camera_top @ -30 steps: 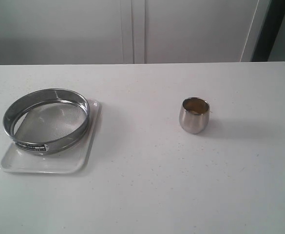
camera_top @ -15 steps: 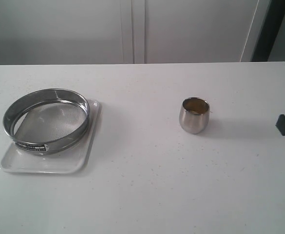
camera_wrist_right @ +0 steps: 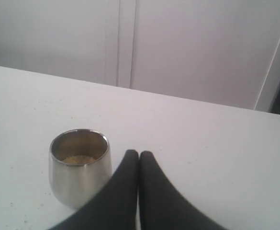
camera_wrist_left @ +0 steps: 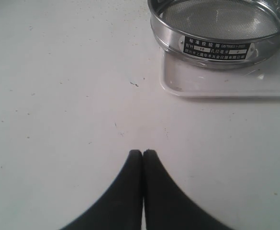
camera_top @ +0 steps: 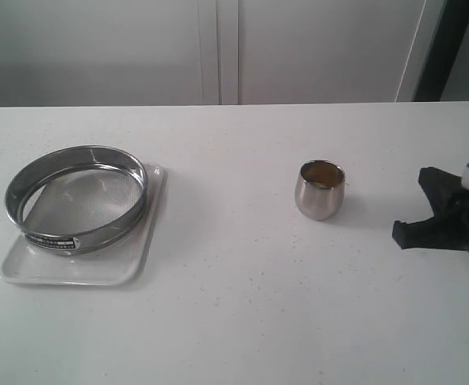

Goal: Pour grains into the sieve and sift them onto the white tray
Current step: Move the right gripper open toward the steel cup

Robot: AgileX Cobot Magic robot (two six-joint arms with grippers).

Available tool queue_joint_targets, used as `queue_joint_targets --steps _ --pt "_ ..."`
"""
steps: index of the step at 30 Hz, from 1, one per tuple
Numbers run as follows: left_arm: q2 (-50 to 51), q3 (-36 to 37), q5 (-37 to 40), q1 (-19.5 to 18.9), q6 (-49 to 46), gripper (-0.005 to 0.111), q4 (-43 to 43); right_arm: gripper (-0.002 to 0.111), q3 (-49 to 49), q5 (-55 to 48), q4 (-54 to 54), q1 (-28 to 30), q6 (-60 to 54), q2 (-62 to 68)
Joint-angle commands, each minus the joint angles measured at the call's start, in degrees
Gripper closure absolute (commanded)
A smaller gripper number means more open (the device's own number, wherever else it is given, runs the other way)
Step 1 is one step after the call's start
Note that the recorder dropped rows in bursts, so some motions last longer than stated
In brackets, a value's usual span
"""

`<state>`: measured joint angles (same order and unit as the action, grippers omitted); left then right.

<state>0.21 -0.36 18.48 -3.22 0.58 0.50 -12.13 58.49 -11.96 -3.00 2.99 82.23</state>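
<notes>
Presently, right gripper (camera_wrist_right: 139, 153): both black fingers pressed together tip to tip, holding nothing, well above the table (camera_top: 242, 313) and aimed past the steel cup (camera_top: 321, 190), which stands just beside the fingers in the right wrist view. In the exterior view the right arm (camera_top: 450, 216) enters from the right edge, well short of the cup.

Left gripper (camera_wrist_left: 143, 152): fingers likewise closed against each other with nothing between them, above bare tabletop, pointed toward the sieve (camera_top: 75, 199) but clear of it.

Visibility: the left arm does not appear in the exterior view. The right arm is cut by the frame edge there and shows only as a black gripper with a silver metal block on top. The left wrist view crops the sieve's far half. The label on its side is too small to read in the exterior view.

Containers: the cup is upright near table centre, with the grains (camera_wrist_right: 77, 159) showing as a yellowish layer low inside it. The sieve sits on the white tray (camera_top: 74, 271) at the left, shifted toward the tray's far end, its rim overhanging the tray's left edge. The mesh shows grey.
</notes>
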Motion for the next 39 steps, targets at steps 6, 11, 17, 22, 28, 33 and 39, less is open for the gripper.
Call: queue_joint_targets --steps 6,11,17,22,28,33,39 --pt "-0.2 0.4 0.6 -0.2 0.3 0.107 0.3 0.108 -2.5 8.4 -4.3 0.2 0.3 14.2" --pt "-0.2 0.4 0.6 -0.2 0.3 0.107 0.3 0.108 -5.1 10.1 -7.8 0.2 0.3 19.4" --pt "-0.2 0.4 0.6 -0.2 0.3 0.107 0.3 0.108 -7.8 10.0 -9.8 0.2 0.3 24.7" --pt "-0.2 0.4 0.6 -0.2 0.3 0.107 0.3 0.108 -9.6 10.3 -12.6 0.2 -0.2 27.9" --pt "-0.2 0.4 0.6 -0.2 0.3 0.107 0.3 0.108 -11.0 10.6 -13.5 0.2 -0.2 30.6" --pt "-0.2 0.4 0.6 -0.2 0.3 0.107 0.3 0.108 -12.0 10.5 -13.6 0.2 -0.2 32.8" --pt "-0.2 0.4 0.6 -0.2 0.3 0.107 0.3 0.106 -12.0 11.5 -13.6 0.2 -1.6 33.4"
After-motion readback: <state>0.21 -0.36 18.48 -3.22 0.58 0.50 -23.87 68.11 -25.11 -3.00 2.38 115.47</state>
